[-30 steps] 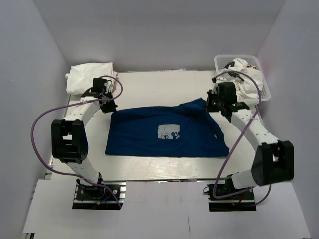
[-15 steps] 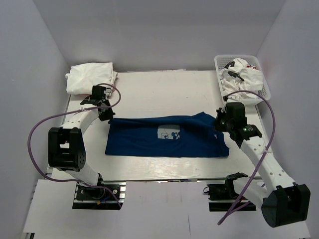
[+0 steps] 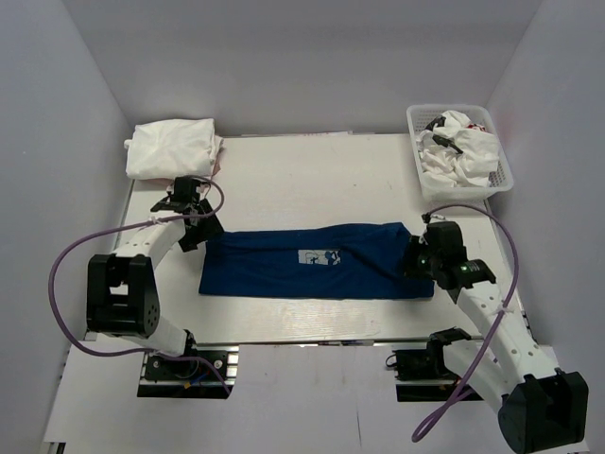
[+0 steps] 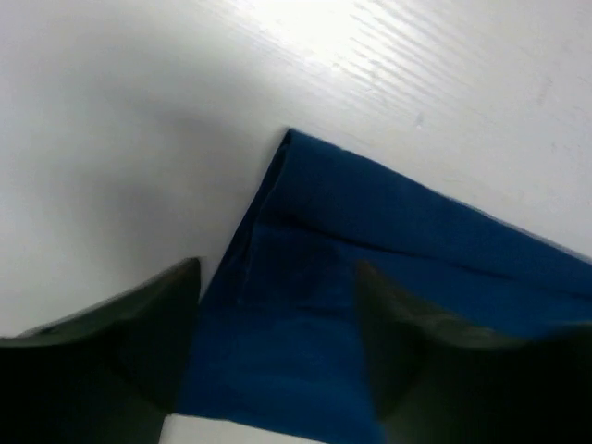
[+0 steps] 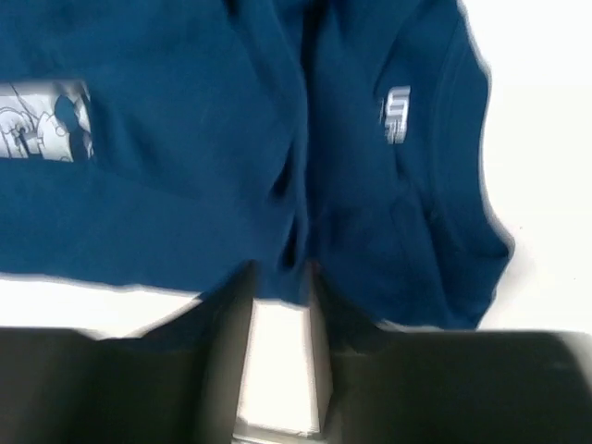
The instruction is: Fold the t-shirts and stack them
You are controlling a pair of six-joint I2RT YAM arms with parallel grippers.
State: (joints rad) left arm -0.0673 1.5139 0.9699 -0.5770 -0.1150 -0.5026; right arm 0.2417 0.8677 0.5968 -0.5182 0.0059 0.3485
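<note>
The navy blue t-shirt (image 3: 284, 270) lies folded lengthwise into a long band across the middle of the table, its pale print (image 3: 319, 256) near the top fold. My left gripper (image 3: 197, 231) is over the band's far left corner. In the left wrist view its jaws are open, spanning flat navy cloth (image 4: 398, 259). My right gripper (image 3: 416, 260) is low at the band's right end by the collar. Its jaws (image 5: 277, 277) stand slightly open, with a ridge of the navy t-shirt (image 5: 185, 185) at the tips. A folded white t-shirt (image 3: 172, 148) rests at the back left.
A white mesh basket (image 3: 413, 142) at the back right corner holds crumpled white t-shirts (image 3: 463, 151). Bare white table (image 3: 312, 180) stretches behind the navy band. Purple cables loop from both arms.
Both arms pulled the shirt's far edge toward the front, folding it into a narrow band. Both grippers, shut on cloth before, have parted their jaws.
</note>
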